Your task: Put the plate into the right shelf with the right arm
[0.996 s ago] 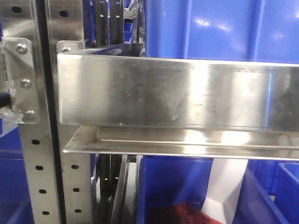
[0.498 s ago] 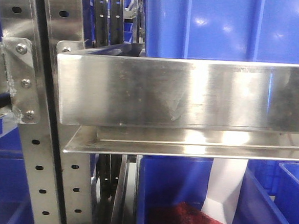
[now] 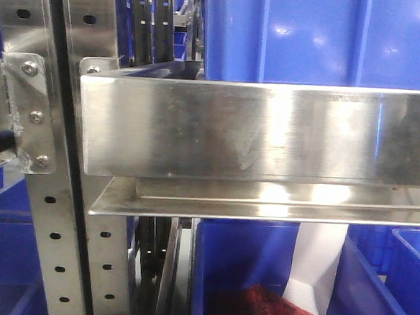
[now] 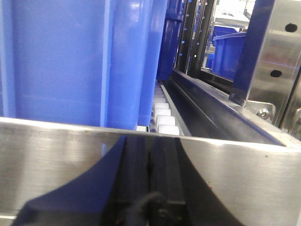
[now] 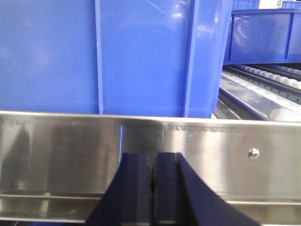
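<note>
Steel is filling the front view: the right shelf [image 3: 233,130] is showing its wide flat lip across the frame, bolted to a perforated upright [image 3: 45,189]. A blue bin [image 3: 291,33] is sitting above the lip, and a lower blue bin [image 3: 246,261] is holding something dark red [image 3: 264,313] with a white sheet [image 3: 321,266] standing behind it. Neither of my arms is appearing here, and I am not seeing the plate.

From my left wrist, I am looking level over the steel lip [image 4: 244,174] at a tall blue bin [image 4: 70,61] and a row of white rollers [image 4: 164,120] running away beside it. My left gripper [image 4: 149,174] is pointing straight at the lip, its two dark fingers pressed together with nothing between them.

From my right wrist, my right gripper [image 5: 153,188] is likewise facing the shelf's lip head-on, level, fingers closed on each other and gripping nothing. A big blue bin [image 5: 117,56] is standing just behind the lip. The plate is not showing in this view either.
</note>
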Robot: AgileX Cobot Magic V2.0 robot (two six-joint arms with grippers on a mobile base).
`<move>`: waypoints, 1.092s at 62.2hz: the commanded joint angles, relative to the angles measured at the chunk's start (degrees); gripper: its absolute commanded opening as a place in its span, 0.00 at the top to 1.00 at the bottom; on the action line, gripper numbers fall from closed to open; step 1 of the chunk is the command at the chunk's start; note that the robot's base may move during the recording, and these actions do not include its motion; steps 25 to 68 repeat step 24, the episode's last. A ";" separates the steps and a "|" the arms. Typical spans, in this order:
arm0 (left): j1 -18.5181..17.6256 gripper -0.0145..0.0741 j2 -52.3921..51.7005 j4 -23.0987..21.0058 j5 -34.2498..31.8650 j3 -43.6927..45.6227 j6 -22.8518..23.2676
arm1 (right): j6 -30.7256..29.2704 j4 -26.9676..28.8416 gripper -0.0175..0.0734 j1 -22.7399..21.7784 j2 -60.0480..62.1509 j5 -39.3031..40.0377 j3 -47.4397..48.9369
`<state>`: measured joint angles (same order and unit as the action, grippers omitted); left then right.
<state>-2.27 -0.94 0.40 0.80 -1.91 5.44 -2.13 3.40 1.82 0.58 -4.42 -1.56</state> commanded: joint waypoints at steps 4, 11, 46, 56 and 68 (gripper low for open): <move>-0.14 0.89 -0.62 0.01 -5.18 -0.54 0.34 | -0.04 0.03 0.76 -0.30 0.83 5.63 0.30; -0.14 0.89 -0.62 0.01 -5.18 -0.54 0.34 | -0.04 0.03 0.76 -0.30 0.83 5.63 0.30; -0.14 0.89 -0.62 0.01 -5.18 -0.54 0.34 | -0.04 0.03 0.76 -0.30 0.83 5.63 0.30; -0.14 0.89 -0.62 0.01 -5.18 -0.54 0.34 | -0.04 0.03 0.76 -0.30 0.83 5.63 0.30; -0.14 0.89 -0.62 0.01 -5.18 -0.54 0.34 | -0.04 0.03 0.76 -0.30 0.83 5.63 0.30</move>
